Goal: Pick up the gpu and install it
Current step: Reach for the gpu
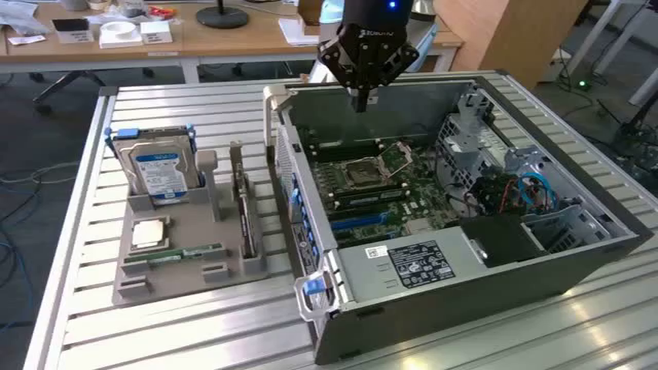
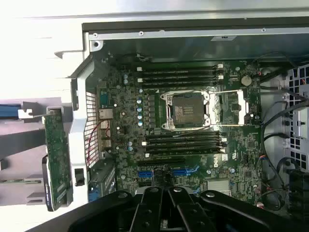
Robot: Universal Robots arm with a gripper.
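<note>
In the exterior view, the gripper [image 1: 361, 102] is seen poised above the far end of the open computer case [image 1: 494, 254], its fingers brought together with nothing held between them. The gpu [image 1: 245, 212] is stood on edge in a slot of the grey holder [image 1: 169, 281]. The holder is set on the slatted counter [image 1: 175, 108] just beside the case, on the exterior view's left. A hard drive [image 1: 156, 166] is stood upright at the holder's far end.

In the wrist view, the closed gripper [image 2: 166, 195] is hung over the motherboard [image 2: 125, 121] and its processor socket [image 2: 188, 110]. The gpu [image 2: 58, 154] is seen outside the case wall, well apart from the gripper.
</note>
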